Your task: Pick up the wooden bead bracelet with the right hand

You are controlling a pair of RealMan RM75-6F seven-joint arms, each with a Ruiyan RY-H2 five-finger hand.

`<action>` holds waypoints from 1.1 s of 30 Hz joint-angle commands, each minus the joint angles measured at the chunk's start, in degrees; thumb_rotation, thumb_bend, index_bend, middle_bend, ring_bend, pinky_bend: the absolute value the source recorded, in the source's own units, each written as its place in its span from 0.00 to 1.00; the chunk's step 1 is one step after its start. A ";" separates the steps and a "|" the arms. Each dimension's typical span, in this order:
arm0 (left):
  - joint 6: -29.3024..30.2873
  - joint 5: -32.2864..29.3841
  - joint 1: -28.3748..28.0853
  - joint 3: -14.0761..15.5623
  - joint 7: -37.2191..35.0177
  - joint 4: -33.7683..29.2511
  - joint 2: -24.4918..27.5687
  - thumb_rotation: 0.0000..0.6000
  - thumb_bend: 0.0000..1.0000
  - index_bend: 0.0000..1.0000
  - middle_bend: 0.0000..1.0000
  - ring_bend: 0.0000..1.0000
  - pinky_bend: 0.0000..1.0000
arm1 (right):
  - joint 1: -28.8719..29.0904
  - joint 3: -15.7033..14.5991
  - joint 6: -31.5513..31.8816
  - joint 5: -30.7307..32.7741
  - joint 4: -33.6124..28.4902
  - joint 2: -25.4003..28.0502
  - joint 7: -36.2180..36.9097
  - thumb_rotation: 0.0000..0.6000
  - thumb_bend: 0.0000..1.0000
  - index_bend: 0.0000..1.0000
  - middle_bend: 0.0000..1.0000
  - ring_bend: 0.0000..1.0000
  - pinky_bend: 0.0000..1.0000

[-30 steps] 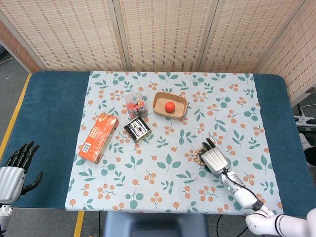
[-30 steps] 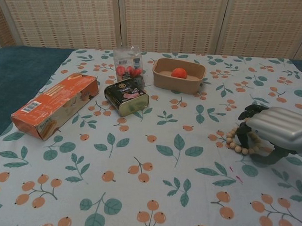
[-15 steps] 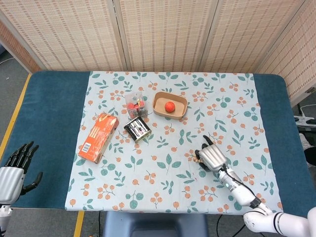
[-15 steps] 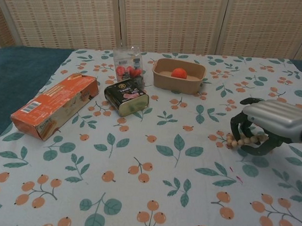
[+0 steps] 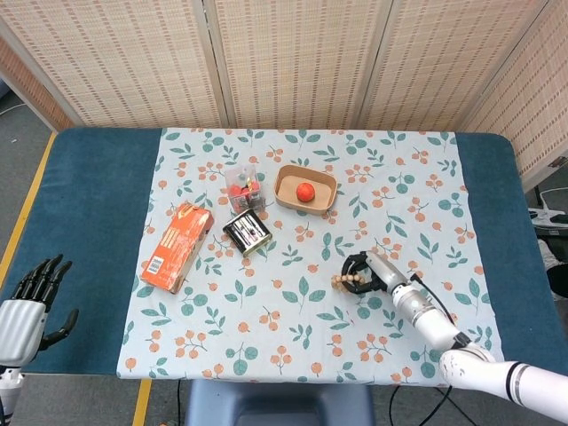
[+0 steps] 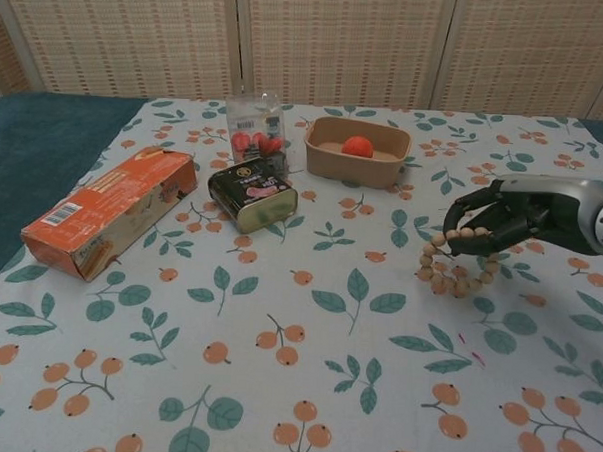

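Head view: the right hand (image 5: 366, 269) curls around the wooden bead bracelet (image 5: 345, 282) above the floral cloth (image 5: 293, 319); the left hand (image 5: 27, 302), fingers spread, holds nothing.

Chest view: the bracelet (image 6: 452, 263) dangles from the right hand's (image 6: 507, 217) dark fingers (image 6: 479, 214), near the tan tray (image 6: 356, 164).

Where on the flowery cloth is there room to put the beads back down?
Bare cloth lies in front of the orange box and below the right hand holding the bracelet. It's crowded around the tin, the clear packet and the tray.

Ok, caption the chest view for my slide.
Right hand holds the wooden bead bracelet over the floral tablecloth.
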 commanded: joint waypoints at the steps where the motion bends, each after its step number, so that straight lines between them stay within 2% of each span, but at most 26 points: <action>1: -0.04 -0.03 -0.02 -0.01 -0.02 0.01 -0.02 1.00 0.41 0.00 0.00 0.00 0.16 | -0.55 8.24 -10.17 4.69 -3.47 4.61 12.40 1.00 0.76 0.89 0.73 0.35 0.00; 4: -0.10 -0.06 -0.06 -0.02 -0.12 0.01 -0.03 1.00 0.41 0.00 0.00 0.00 0.16 | -2.58 11.97 -15.34 6.12 -4.64 5.07 19.33 1.00 0.76 0.84 0.73 0.35 0.00; 6: -0.18 0.02 -0.09 0.05 -0.17 0.02 -0.03 1.00 0.41 0.00 0.00 0.00 0.16 | -5.10 17.06 -23.90 9.98 -5.11 5.45 26.70 1.00 0.76 0.80 0.73 0.35 0.00; 8: -0.19 0.02 -0.09 0.07 -0.22 0.03 -0.03 1.00 0.41 0.00 0.00 0.00 0.16 | -8.21 22.15 -31.30 13.07 -3.45 4.44 29.60 0.99 0.76 0.76 0.73 0.35 0.00; 12: -0.20 0.00 -0.08 0.09 -0.40 0.15 -0.04 1.00 0.41 0.00 0.00 0.00 0.16 | -13.64 28.86 -39.59 15.91 0.28 0.32 25.81 0.94 0.76 0.69 0.73 0.35 0.00; 14: -0.24 0.03 -0.10 0.12 -0.40 0.23 -0.09 1.00 0.41 0.00 0.00 0.00 0.16 | -16.03 31.76 -42.60 17.06 1.92 -1.99 22.03 0.87 0.76 0.65 0.73 0.35 0.00; 19: -0.06 0.12 -0.04 0.14 -0.29 0.19 -0.12 1.00 0.41 0.00 0.00 0.00 0.16 | -20.13 35.64 -46.17 18.36 3.49 -6.00 12.83 0.66 0.71 0.51 0.65 0.31 0.00; 22: -0.20 0.04 -0.12 0.10 -0.33 0.12 -0.11 1.00 0.41 0.00 0.00 0.00 0.16 | -21.75 36.67 -46.16 17.83 4.16 -7.81 6.91 0.59 0.65 0.45 0.61 0.28 0.00; 28: -0.30 -0.18 -0.14 0.02 -0.59 0.10 0.03 1.00 0.41 0.00 0.00 0.00 0.16 | -25.14 37.03 -41.02 14.13 2.81 -10.26 -3.79 0.56 0.61 0.42 0.60 0.28 0.00; 33: -0.57 -0.29 -0.25 0.02 -0.77 0.24 0.02 1.00 0.41 0.00 0.00 0.00 0.16 | -27.02 37.56 -39.86 12.26 1.48 -10.94 -8.90 0.55 0.59 0.42 0.60 0.28 0.00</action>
